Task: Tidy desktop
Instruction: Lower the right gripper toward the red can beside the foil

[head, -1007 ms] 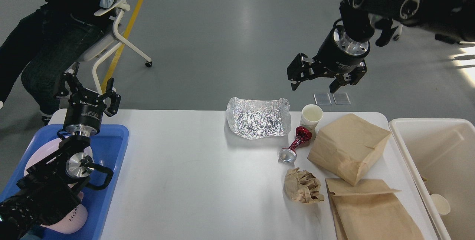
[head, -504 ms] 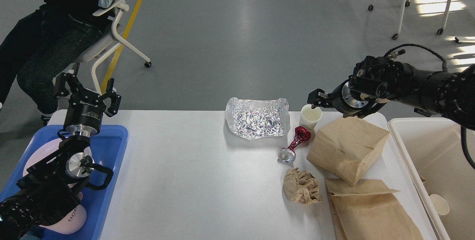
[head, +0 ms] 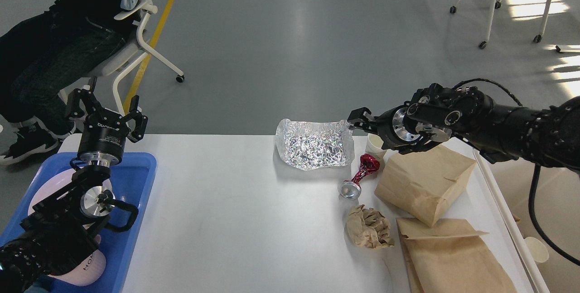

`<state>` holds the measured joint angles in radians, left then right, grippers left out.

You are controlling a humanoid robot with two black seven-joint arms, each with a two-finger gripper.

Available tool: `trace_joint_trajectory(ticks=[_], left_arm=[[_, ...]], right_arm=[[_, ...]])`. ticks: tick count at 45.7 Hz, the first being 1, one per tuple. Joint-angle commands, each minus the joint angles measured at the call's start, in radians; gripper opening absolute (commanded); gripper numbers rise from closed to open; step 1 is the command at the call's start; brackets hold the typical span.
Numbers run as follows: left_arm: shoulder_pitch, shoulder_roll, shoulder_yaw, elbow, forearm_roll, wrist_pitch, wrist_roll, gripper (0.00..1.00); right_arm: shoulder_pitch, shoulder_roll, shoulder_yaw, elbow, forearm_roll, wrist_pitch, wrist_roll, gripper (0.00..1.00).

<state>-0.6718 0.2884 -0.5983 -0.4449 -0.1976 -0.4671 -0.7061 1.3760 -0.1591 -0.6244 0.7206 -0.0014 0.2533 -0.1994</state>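
The white tabletop fills the lower middle of the head view. At its far edge a crumpled foil sheet is laid, with a paper cup just to the right of it, partly hidden by the right arm. In front of the cup a crushed red can is seen lying on its side. A brown paper bag is set to the right of the can, a ball of brown paper lies nearer the front, and a flat paper bag is placed at the front right corner.

The right gripper is moving well above the far edge, between the foil sheet and the cup; its fingers are seen end-on and whether they are apart cannot be told. The left gripper is raised above a blue tray at the left, with its fingers spread apart and nothing held. A cream bin with a cup inside is stood at the right.
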Motion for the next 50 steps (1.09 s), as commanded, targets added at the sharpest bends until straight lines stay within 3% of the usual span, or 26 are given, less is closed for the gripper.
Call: trace_joint_trajectory(ticks=[1,7,30,39,50], left_arm=[[0.0,0.0,0.0,0.0,0.0,-0.001,0.0,0.97],[0.0,0.0,0.0,0.0,0.0,-0.001,0.0,0.97],[0.0,0.0,0.0,0.0,0.0,0.001,0.0,0.97],[0.0,0.0,0.0,0.0,0.0,-0.001,0.0,0.97],[0.0,0.0,0.0,0.0,0.0,-0.001,-0.001,0.97]], right_arm=[[-0.078,0.019,0.063,-0.033,0.0,-0.006,0.0,1.0],[-0.153,0.05,0.126,-0.078,0.0,-0.02,0.0,0.99],[-0.267,0.13,0.183,-0.167,-0.002,-0.25,0.008,0.97],[-0.302,0.168,0.184,-0.168,-0.003,-0.338,0.008,0.79],[-0.305,0.173,0.183,-0.168,-0.003,-0.342,0.009,0.52]])
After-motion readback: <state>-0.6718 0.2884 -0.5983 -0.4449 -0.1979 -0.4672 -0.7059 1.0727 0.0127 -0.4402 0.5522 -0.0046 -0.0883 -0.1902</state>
